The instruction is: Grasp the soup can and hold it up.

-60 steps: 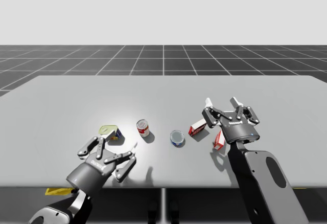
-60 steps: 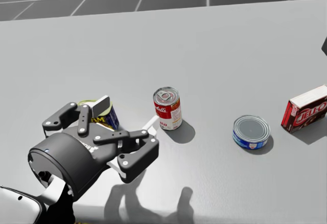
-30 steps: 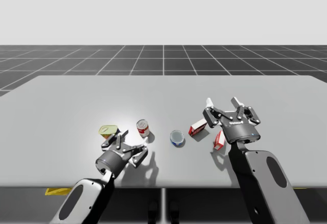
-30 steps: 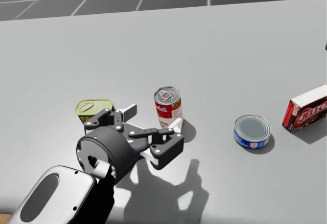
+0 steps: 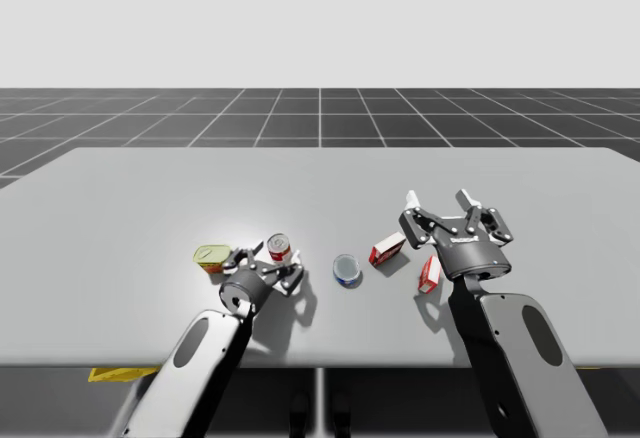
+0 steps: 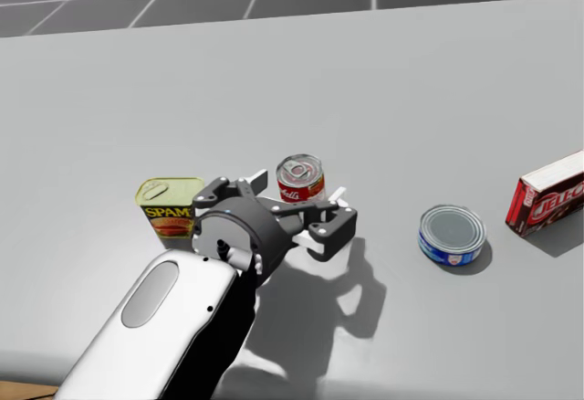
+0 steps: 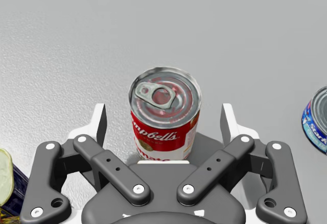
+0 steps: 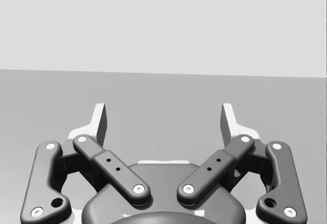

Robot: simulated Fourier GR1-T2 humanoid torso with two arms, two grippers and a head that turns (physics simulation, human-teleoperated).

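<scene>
Three cans: one red-and-white cylindrical soup can; one low round blue can with a silver lid; one yellow-topped rectangular tin with rounded corners. All stand upright on the grey bench.
Two boxes: small red cardboard boxes with white ends. One lies near the blue can, the other just beside the first. The head view catches one at its edge.
Labels: the soup can has white script on its red band, a gold medallion where red meets white, and a pull-tab lid. The tin's side is dark blue with yellow lettering over a red picture. The blue can has print round its wall. The box has white lettering on red. Print noted, not transcribed.
Soup can position: on the bench between the tin and the blue can, apart from both.
Left pincer: spread wide, low at the bench, with the soup can between its fingers. The wrist view shows a strip of bare bench between each finger and the can wall, so neither finger touches it. The can's base sits close to the palm; contact there cannot be told.
Right pincer: spread just as wide, nothing between the fingers, held above the bench near the two red boxes.
</scene>
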